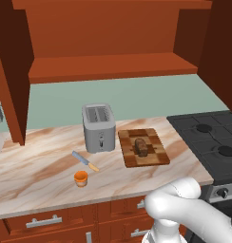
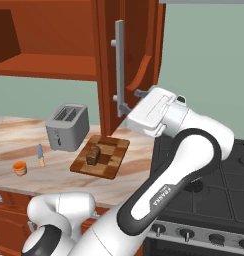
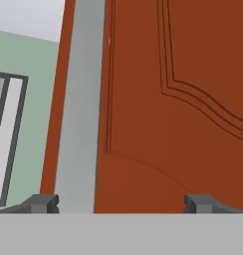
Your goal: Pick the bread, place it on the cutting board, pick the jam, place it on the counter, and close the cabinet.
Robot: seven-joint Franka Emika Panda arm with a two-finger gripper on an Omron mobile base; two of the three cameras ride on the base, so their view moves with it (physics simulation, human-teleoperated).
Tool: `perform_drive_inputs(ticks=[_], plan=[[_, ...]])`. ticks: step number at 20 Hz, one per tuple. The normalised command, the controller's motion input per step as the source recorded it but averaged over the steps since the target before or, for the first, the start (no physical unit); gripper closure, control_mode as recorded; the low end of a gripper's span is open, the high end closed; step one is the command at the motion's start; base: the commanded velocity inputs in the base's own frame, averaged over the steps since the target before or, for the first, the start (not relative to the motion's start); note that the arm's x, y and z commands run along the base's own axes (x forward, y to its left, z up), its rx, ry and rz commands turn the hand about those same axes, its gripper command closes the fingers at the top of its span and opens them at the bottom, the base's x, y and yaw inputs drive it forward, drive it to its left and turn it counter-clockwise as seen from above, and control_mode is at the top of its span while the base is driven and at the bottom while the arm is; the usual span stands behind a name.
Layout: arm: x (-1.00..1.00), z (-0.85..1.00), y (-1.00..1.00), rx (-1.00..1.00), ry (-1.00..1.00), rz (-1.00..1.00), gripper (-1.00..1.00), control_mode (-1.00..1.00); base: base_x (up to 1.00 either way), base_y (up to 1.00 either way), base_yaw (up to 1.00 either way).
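The cabinet (image 1: 113, 57) hangs above the tabletop (image 1: 37, 166) with both doors swung wide, its single shelf bare. Its right-hand door (image 2: 126, 55) juts out toward the robot, and this door is the landmark for what comes next. The long grey bar handle (image 2: 119, 67) runs vertically down the door's face, so its long axis is upright, and the arm is raised with its hand level with the handle's lower end, just to the right of the door.

In the hand view the door panel (image 3: 178, 99) sits directly ahead and very close, with the handle (image 3: 81, 109) as a grey strip running top to bottom. The gripper (image 3: 121, 203) is spread wide, its fingertips (image 3: 43, 203) standing on either side of the handle and a stretch of panel, holding nothing. Whether a fingertip already touches the wood or the bar cannot be told.

Below and left of the door, the cutting board (image 1: 143, 147) lies on the tabletop with the bread (image 1: 141, 146) resting on it. Further left of the door, past the toaster (image 1: 98, 127) and the knife (image 1: 85, 161), the jam (image 1: 81, 178) stands on the tabletop near its front edge.

By the look of it only the closing remains, and that calls for a sideways push on the door's face, swinging it back toward the shelf.
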Motion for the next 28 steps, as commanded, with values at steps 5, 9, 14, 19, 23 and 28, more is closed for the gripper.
perform_drive_inputs(ticks=[5,9,14,19,23,28], plan=[[-0.03,0.00,0.11,0.00,0.02,0.00,-1.00,-1.00,0.00,0.00,0.00],[-0.14,0.00,0.13,0.00,0.00,0.00,-1.00,-1.00,0.00,0.00,0.00],[-0.22,0.02,0.11,0.00,0.00,0.00,-1.00,-1.00,0.00,0.00,0.00],[-0.25,0.05,0.10,0.00,0.00,0.01,-1.00,-1.00,0.00,0.00,0.00],[-0.19,0.06,0.18,0.00,0.00,0.00,-1.00,-1.00,0.00,0.00,0.00],[-0.07,0.01,0.31,0.00,0.03,0.00,-1.00,-1.00,0.00,0.00,0.00]])
